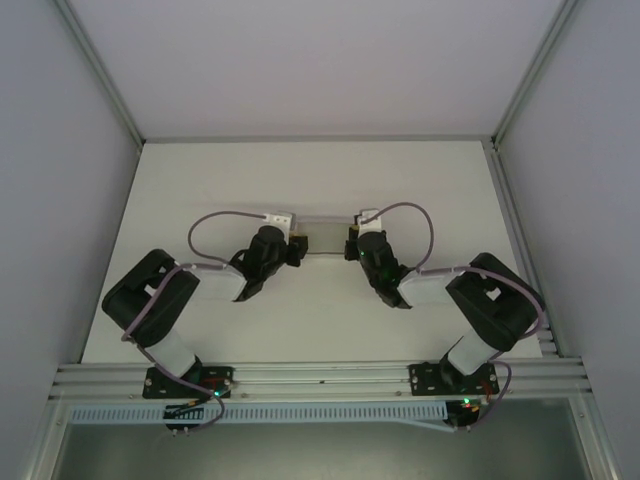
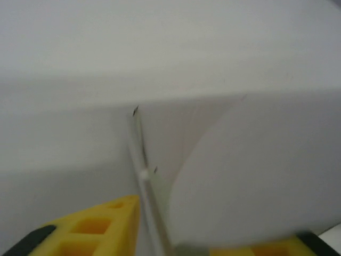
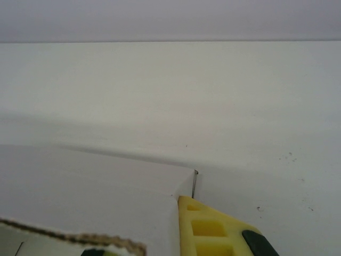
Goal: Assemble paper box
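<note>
**Inspector:** Checking the paper box [image 1: 325,233] first: where does it lie, and what has hold of it?

**Assistant:** It lies on the table [image 1: 320,180], about the middle, stretched between the two claws. The right claw [image 1: 352,243] is closed at the box's right end. Its wrist view shows a card panel flat against the inner face of one yellow finger [image 3: 210,230], so I judge the card pinched there. The left claw [image 1: 298,247] sits at the left end with its fingers [image 2: 98,230] parted. An upright card edge and a rounded flap [image 2: 256,176] lie between them, and no pinch is evident.

**Inspector:** State of assembly?

**Assistant:** Partly done, in my judgement. At least one creased panel stands upright, so some folding is complete. The rounded flap looks loose rather than tucked, and no closed box shape shows from above. Left to do: fold in the flaps, tuck them and close the ends. The far side of the card is hidden.
</note>
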